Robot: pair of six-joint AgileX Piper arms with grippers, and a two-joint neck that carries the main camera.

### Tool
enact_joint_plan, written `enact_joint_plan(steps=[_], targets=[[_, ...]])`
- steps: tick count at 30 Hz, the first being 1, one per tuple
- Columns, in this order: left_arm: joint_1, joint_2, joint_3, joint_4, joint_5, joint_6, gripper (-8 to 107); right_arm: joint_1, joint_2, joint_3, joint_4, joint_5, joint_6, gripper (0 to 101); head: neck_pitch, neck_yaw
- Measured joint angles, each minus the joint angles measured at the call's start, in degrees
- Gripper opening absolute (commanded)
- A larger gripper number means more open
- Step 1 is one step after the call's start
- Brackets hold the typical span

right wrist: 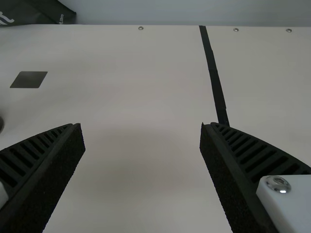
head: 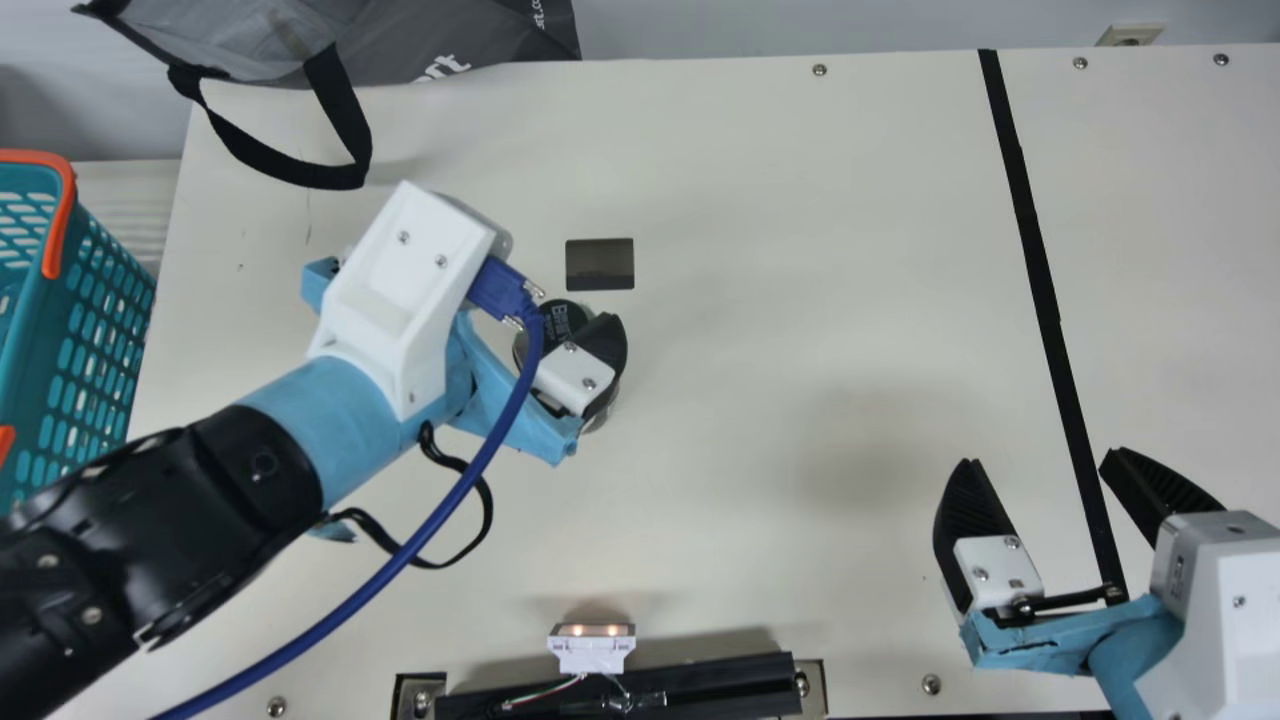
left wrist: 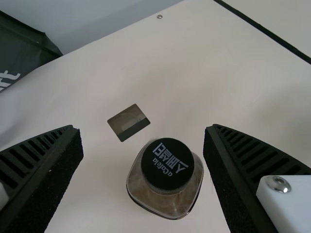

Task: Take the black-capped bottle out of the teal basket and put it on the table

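The black-capped bottle (left wrist: 166, 201) stood upright on the desk (head: 760, 180), out of the teal basket (head: 50, 370), which sat at the main view's left edge. The left pincer (head: 592, 372) was over the bottle with its fingers spread apart, one to either side of it; the left wrist view showed a gap on both sides of the cap, though contact lower down was hard to judge. Just beside the bottle lay a dark rectangle (head: 600, 265). Well apart, the right pincer (head: 1039, 458) hung over the desk near a black strip (head: 1040, 270), its fingers wide apart with nothing between them.
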Motion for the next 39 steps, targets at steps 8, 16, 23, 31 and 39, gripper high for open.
enact_joint_plan(steps=[8, 16, 23, 31, 39], targets=[[1.74, -1.79, 0.95, -1.32, 0.13, 1.26, 107, 0.00, 0.00, 0.00, 0.00, 0.00, 0.00, 91, 0.00, 0.00], [4.54, -3.53, 2.15, -2.65, -0.18, 3.27, 107, 0.00, 0.00, 0.00, 0.00, 0.00, 0.00, 91, 0.00, 0.29], [7.26, -4.98, 3.63, -3.45, -0.53, 4.84, 107, 0.00, 0.00, 0.00, 0.00, 0.00, 0.00, 91, 0.00, 0.00], [10.75, -6.95, 6.06, -3.32, -1.31, 5.88, 107, 0.00, 0.00, 0.00, 0.00, 0.00, 0.00, 91, 0.00, 0.00], [14.58, -9.05, 8.71, -2.71, -2.28, 6.10, 107, 0.00, 0.00, 0.00, 0.00, 0.07, 0.00, 91, 0.00, 0.00]])
